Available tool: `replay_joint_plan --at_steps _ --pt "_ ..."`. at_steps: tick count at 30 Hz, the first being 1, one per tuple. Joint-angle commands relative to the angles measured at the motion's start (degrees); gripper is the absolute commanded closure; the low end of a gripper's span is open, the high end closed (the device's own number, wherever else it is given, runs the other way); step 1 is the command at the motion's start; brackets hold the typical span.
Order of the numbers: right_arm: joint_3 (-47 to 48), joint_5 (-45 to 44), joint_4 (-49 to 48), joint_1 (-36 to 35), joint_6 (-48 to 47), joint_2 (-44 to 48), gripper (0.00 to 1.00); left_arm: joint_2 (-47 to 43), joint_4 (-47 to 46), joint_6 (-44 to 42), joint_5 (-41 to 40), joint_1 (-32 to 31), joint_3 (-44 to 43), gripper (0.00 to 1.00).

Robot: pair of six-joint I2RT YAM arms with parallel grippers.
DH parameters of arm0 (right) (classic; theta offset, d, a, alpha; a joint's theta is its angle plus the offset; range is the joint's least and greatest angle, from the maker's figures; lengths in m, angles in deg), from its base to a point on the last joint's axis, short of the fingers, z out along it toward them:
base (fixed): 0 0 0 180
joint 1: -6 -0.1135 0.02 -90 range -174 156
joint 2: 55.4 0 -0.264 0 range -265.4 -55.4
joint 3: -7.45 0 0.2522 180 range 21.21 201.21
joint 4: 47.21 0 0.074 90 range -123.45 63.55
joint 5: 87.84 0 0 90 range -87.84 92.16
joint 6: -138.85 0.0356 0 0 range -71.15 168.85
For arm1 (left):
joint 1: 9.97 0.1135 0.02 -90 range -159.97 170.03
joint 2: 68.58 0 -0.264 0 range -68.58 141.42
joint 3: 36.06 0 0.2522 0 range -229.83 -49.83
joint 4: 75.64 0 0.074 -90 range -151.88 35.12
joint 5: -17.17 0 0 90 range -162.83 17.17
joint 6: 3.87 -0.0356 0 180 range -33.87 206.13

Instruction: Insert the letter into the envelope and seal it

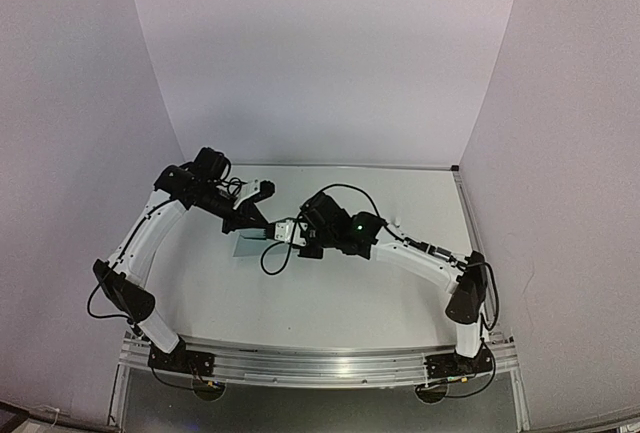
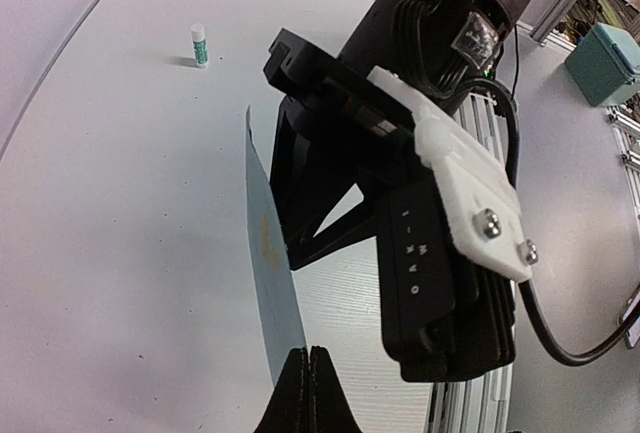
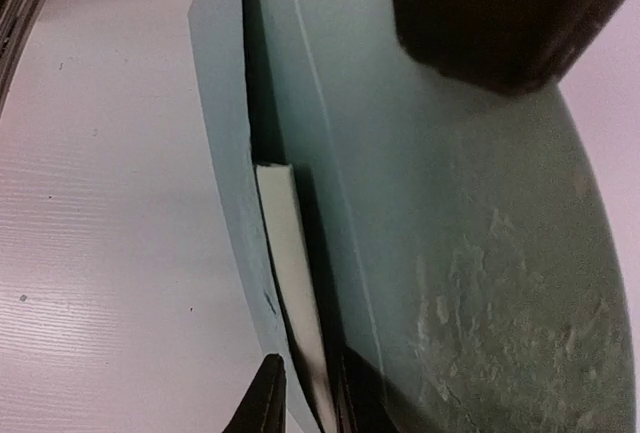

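The pale teal envelope (image 1: pixel 243 247) is held up off the table between my two grippers. In the left wrist view it stands on edge (image 2: pixel 268 263). My left gripper (image 2: pixel 308 385) is shut on its near end; in the top view this gripper (image 1: pixel 252 231) is just above the envelope. In the right wrist view the envelope (image 3: pixel 450 233) fills the frame, its pocket gaping. The cream letter (image 3: pixel 285 253) shows edge-on inside the pocket. My right gripper (image 3: pixel 305 408) is shut on the letter's near edge, and in the top view (image 1: pixel 272 240) it is right of the envelope.
A small white glue tube (image 2: pixel 200 45) with a green label stands on the table at the far side. White walls (image 1: pixel 320 53) close in the table at the back and sides. A metal rail (image 1: pixel 320 363) runs along the near edge.
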State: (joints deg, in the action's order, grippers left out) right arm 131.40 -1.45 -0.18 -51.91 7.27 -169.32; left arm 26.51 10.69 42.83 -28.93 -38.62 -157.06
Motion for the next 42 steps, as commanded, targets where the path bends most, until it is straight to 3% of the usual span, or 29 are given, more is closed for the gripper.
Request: replay_joint_plan --at_steps 1,12,31,35,42 --pt "3.22 -0.85 -0.69 -0.26 -0.09 -1.38 0.87 -1.65 0.62 0.41 2.49 0.24 -2.38 1.0" --pt "3.81 0.97 -0.47 -0.3 0.91 -1.55 1.0 -1.73 0.65 0.06 2.25 0.25 -2.15 1.0" --pt "4.28 4.85 1.09 -0.2 4.05 -6.66 0.97 -0.97 -0.9 4.48 7.8 -0.17 -4.84 1.0" --pt "5.59 5.39 1.03 -0.29 5.49 -5.53 0.91 -1.41 -1.52 4.34 6.22 -0.1 -2.59 1.0" --pt "5.54 7.38 1.01 -0.68 8.39 0.87 0.68 -3.64 -5.29 3.93 1.68 1.71 5.72 1.0"
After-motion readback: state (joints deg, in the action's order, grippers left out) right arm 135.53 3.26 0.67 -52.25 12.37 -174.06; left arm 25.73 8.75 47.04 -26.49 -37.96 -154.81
